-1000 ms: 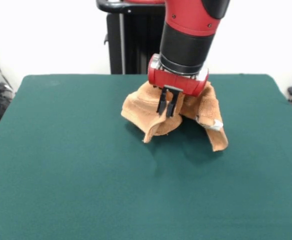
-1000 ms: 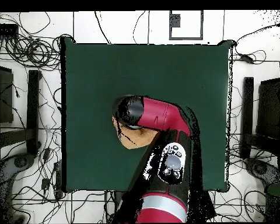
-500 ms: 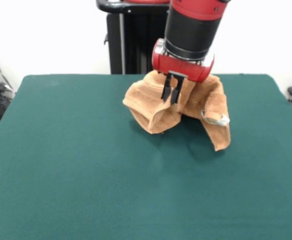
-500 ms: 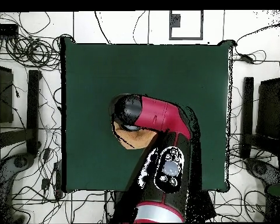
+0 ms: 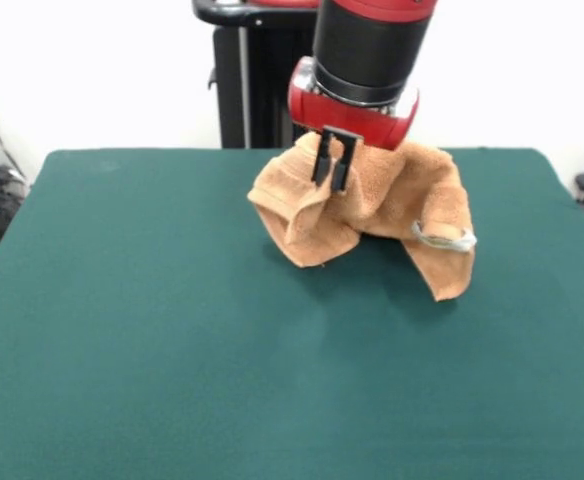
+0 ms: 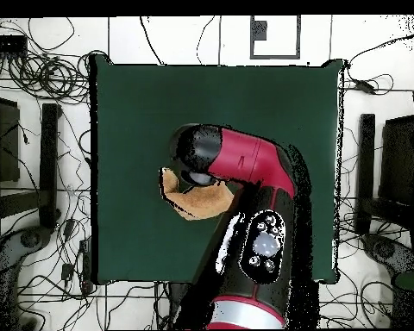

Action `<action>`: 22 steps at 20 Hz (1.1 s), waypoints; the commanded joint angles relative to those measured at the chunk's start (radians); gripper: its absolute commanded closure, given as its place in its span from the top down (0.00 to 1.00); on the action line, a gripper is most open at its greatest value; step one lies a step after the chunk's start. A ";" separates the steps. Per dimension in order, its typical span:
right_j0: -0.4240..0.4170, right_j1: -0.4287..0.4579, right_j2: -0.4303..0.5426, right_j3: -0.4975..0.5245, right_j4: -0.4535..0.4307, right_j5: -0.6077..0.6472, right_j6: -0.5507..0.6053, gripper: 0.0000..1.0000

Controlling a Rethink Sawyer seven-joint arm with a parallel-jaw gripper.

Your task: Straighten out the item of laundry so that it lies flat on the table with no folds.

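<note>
Gripper (image 5: 331, 177) risen, clamped on towel (image 5: 372, 215); folds hang above table (image 5: 152, 330).

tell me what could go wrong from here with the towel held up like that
1. The gripper pinches only a small bunch of the towel, so the cloth might slip out as it is moved.
2. The towel hangs in two draped lobes, with its white tag on the right one; set down like this, it would likely land folded on the table rather than flat.
3. In the overhead view the arm hides most of the towel, so folds may go unseen.
</note>
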 commanded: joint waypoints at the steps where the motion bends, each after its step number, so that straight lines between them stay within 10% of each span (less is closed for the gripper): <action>1: -0.017 0.084 0.050 -0.085 0.019 0.178 0.216 0.00; 22: 0.022 0.040 0.025 -0.088 0.029 0.260 0.307 0.00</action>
